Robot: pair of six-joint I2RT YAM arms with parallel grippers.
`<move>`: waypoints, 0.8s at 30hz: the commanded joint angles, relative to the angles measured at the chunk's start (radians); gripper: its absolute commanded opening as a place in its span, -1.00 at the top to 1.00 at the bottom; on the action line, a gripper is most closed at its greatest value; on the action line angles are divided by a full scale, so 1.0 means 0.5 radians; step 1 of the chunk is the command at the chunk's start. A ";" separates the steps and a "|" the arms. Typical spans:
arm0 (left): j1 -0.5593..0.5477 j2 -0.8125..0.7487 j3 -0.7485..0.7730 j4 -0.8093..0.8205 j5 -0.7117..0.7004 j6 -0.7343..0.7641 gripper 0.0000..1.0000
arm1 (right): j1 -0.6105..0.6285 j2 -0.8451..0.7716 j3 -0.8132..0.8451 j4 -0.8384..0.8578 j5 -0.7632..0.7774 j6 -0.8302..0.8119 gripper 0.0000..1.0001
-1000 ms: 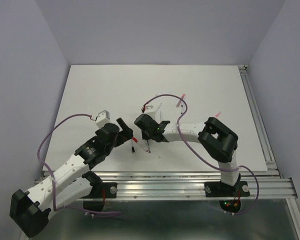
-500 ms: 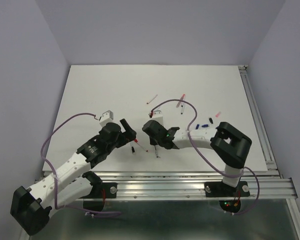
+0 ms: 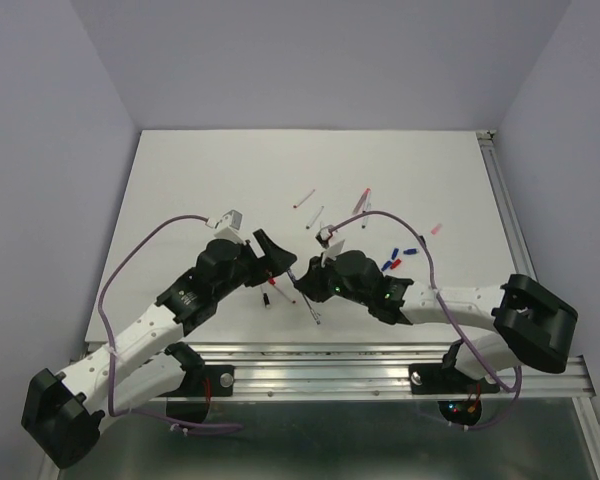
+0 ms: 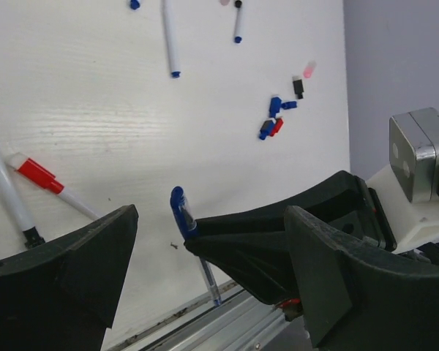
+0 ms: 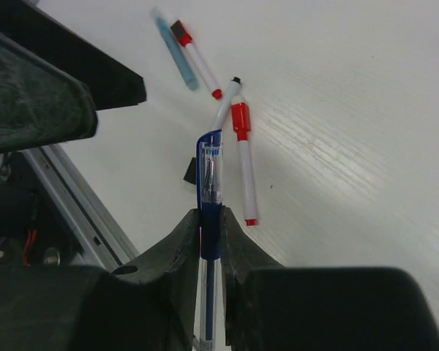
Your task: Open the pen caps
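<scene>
1. The right gripper [image 5: 211, 219] is clamped tight on a pen [image 5: 208, 322]. The blue pen cap [image 5: 211, 157] is on it, poking out past the fingertips.
2. The left gripper [image 4: 210, 216] is spread wide and holding nothing. In its wrist view that cap sits between its fingers, touching neither.
3. A few loose pen caps [image 4: 272, 124], blue and red, sit clustered farther back on the bench [image 4: 95, 110], with red-capped pens [image 5: 246, 175] lying around too.
</scene>
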 commanded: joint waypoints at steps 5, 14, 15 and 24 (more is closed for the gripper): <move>0.004 0.007 -0.109 0.301 0.185 -0.113 -0.54 | 0.016 -0.152 -0.155 0.561 -0.181 0.049 0.84; 0.001 0.016 -0.124 0.354 0.231 -0.122 0.03 | 0.016 -0.153 -0.192 0.776 -0.273 0.151 0.83; 0.001 0.022 -0.124 0.360 0.237 -0.122 0.11 | 0.016 -0.150 -0.186 0.786 -0.273 0.154 0.83; 0.001 0.025 -0.127 0.366 0.234 -0.122 1.00 | 0.016 -0.140 -0.171 0.774 -0.215 0.200 0.66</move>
